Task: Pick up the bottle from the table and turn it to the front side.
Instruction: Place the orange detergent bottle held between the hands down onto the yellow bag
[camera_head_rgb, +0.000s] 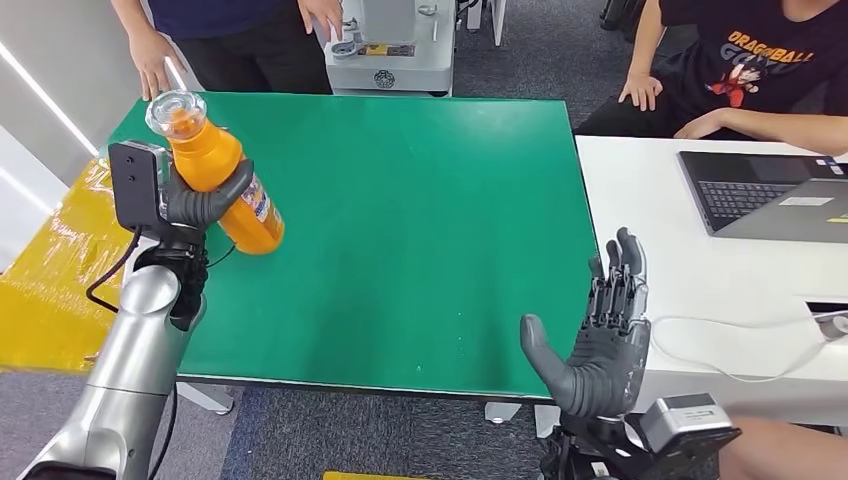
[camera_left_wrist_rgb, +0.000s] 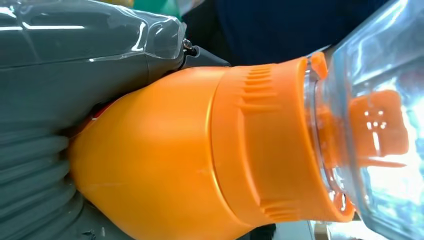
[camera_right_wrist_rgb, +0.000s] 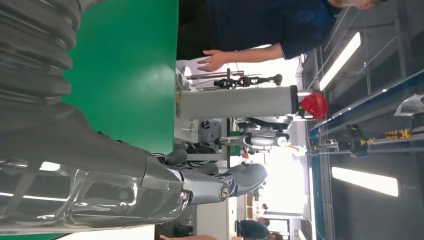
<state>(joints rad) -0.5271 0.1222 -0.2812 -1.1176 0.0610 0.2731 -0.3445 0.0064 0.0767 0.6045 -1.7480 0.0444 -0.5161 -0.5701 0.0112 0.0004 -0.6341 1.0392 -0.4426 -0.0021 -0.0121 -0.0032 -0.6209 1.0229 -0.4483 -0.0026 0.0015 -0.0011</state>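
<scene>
An orange bottle (camera_head_rgb: 222, 170) with a clear cap is lifted off the green table (camera_head_rgb: 420, 220) at its left side, tilted with the cap pointing up and away. My left hand (camera_head_rgb: 195, 205) grips it around the body, fingers wrapped across the front. Up close in the left wrist view, the orange bottle (camera_left_wrist_rgb: 200, 160) and its clear cap (camera_left_wrist_rgb: 380, 115) lie against my left hand (camera_left_wrist_rgb: 60, 80). My right hand (camera_head_rgb: 600, 340) hovers open at the table's near right corner, fingers spread and pointing up, holding nothing. In the right wrist view my right hand (camera_right_wrist_rgb: 150, 180) is beside the green table (camera_right_wrist_rgb: 130, 65).
A white table (camera_head_rgb: 680, 260) adjoins on the right with a laptop (camera_head_rgb: 770, 190) and a cable. One person (camera_head_rgb: 240, 30) stands behind the table's far left corner, another sits at the far right (camera_head_rgb: 760, 70). A grey machine (camera_head_rgb: 390, 50) stands behind the far edge.
</scene>
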